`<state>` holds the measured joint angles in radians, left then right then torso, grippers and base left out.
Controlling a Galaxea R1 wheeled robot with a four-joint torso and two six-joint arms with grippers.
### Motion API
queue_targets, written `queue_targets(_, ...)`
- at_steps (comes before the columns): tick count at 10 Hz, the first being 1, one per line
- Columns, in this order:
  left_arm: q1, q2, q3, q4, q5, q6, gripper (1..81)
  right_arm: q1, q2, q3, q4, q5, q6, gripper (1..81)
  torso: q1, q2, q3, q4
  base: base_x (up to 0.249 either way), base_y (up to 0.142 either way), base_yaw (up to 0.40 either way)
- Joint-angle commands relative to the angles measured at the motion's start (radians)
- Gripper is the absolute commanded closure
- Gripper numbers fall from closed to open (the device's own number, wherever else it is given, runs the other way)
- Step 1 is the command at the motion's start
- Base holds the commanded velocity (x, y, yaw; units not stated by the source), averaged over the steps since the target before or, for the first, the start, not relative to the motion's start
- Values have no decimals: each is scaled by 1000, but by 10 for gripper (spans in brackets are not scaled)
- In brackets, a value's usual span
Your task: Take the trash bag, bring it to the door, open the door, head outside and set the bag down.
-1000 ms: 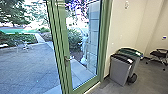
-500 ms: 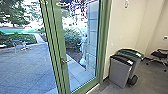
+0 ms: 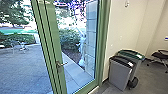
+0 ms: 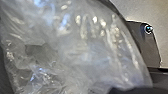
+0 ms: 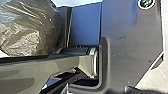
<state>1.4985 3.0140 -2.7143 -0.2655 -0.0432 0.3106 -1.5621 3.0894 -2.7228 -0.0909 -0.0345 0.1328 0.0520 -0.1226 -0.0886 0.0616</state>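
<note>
Facing green door (image 3: 55, 42) | grey floor (image 3: 151, 80), bins (image 3: 119, 75) beside pale wall (image 3: 132, 27) | tools: can't tell state

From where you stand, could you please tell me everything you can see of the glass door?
The glass door is green-framed and upright, with a tall, clear pane. A metallic lever handle sits on its left stile, the lever pointing right, over the glass; nothing touches the handle in the head view. The door stands to the left of a pale wall and a grey bin with a black lid. A green shrub shows through it. Whether it is fully shut, I cannot tell.
</note>
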Motion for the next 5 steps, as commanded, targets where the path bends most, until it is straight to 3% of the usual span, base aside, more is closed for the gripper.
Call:
queue_targets(1, -50, -3, 2, 8, 55, 5, 811, 39, 27, 12, -15, -71, -16, 10, 0, 0, 0, 0, 151, -64, 0)
queue_targets(5, -50, -3, 2, 8, 54, 5, 811, 38, 27, 12, -15, -71, -16, 10, 0, 0, 0, 0, 151, 0, 0)
